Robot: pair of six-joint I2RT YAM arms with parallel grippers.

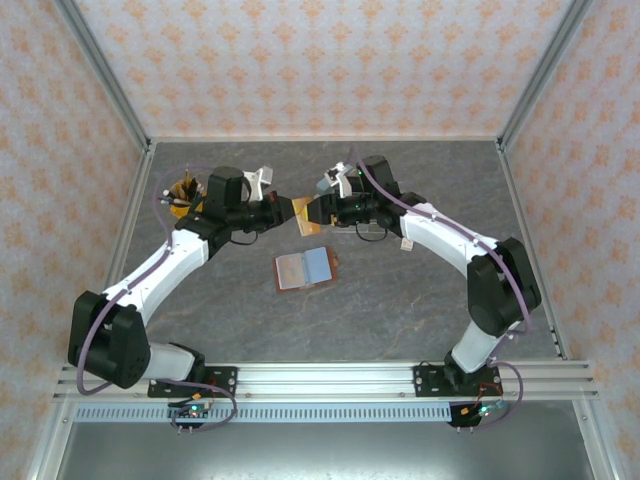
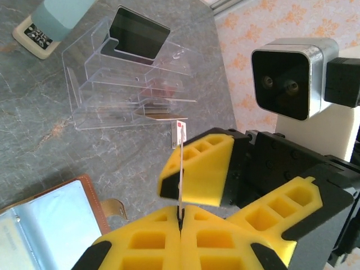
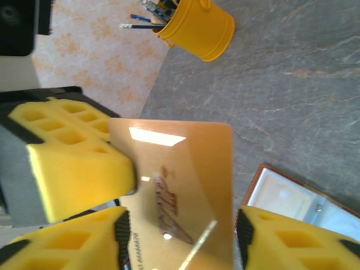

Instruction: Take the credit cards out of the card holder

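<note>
A tan credit card (image 1: pixel 300 212) hangs in the air at the middle back of the table, between both grippers. My left gripper (image 2: pixel 181 216) is shut on it, and there the card (image 2: pixel 181 169) shows edge-on. My right gripper (image 3: pixel 183 242) is open, its fingers wide apart on either side of the card (image 3: pixel 185 169), with a small gap at the right pad. A left finger (image 3: pixel 79 169) presses on the card's face. The reddish-brown card holder (image 1: pixel 305 268) lies open on the table below, showing light blue pockets (image 2: pixel 50 219).
A clear acrylic tiered organiser (image 2: pixel 124 84) stands beneath the right arm with a dark card (image 2: pixel 138 34) in its top tier. A light blue block (image 2: pixel 56 17) sits beside it. A yellow cup of pencils (image 1: pixel 185 190) stands at the back left.
</note>
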